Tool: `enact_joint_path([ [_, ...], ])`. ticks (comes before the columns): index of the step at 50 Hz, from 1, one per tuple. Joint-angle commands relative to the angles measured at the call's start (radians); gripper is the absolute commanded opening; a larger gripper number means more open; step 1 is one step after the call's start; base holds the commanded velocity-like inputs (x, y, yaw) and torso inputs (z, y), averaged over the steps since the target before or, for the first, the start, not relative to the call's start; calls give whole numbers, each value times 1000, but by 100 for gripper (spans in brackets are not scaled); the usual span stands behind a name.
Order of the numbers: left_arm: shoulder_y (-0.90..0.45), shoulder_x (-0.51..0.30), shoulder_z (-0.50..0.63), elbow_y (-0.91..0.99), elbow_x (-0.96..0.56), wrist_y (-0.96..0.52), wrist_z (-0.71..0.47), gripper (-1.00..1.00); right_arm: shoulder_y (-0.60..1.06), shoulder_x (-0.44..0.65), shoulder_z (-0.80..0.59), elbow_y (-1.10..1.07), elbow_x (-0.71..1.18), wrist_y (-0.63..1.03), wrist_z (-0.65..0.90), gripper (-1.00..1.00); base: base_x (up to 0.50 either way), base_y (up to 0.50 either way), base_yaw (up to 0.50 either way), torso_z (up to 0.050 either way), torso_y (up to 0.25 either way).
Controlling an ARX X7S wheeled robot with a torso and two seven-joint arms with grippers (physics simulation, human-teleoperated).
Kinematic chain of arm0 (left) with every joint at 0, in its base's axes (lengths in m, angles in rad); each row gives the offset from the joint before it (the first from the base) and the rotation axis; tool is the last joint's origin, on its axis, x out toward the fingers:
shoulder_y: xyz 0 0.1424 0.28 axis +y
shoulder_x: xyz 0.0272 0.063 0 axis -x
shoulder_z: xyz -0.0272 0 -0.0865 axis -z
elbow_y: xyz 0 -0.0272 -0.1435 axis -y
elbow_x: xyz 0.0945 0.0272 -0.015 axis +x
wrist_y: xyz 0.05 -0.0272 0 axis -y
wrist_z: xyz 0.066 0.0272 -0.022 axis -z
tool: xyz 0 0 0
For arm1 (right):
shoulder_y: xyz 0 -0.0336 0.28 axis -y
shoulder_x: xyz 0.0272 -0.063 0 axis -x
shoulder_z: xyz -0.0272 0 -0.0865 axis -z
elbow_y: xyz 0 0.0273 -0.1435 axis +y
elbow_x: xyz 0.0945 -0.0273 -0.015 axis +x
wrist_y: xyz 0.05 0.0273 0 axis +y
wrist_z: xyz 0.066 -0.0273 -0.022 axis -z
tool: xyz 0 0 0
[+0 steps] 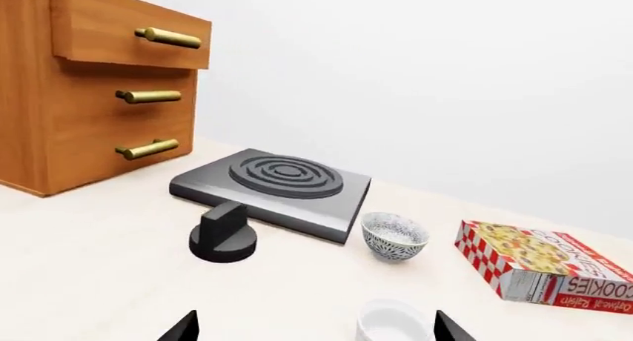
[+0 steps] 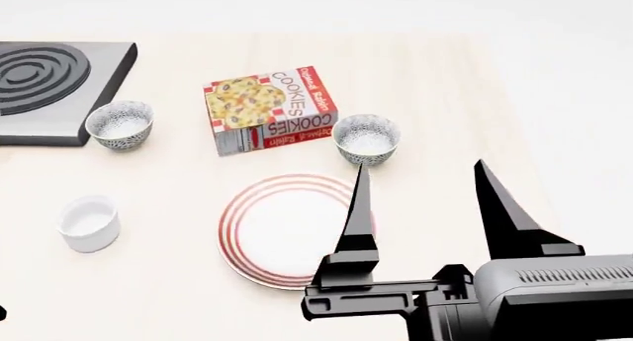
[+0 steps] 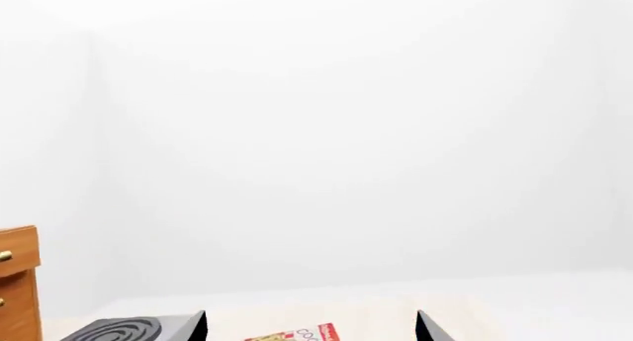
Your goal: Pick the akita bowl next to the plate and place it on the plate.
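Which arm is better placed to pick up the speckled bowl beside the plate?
The right. Its open gripper hangs near the bowl beside the plate; the left gripper is over by the white cup.

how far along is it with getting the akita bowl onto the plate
Nothing looks done yet: the akita bowl sits on the table just beyond the plate, which is bare. In hand: the right gripper hangs open over the plate's near edge, short of the bowl, holding nothing. Left: reach, grasp, lift, set it on the plate.
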Motion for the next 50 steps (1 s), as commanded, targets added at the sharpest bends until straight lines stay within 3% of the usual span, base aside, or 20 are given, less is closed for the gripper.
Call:
enact_joint_path([
  [1,0,-2,4,-4,0,6,-1,100,3,10,-13,3,3,1,4,100,500,0,0,0,0],
  [50,2,-16,12,3,-15,2,-21,100,7,30,-18,22,40,0,32,100,415,0,0,0,1],
])
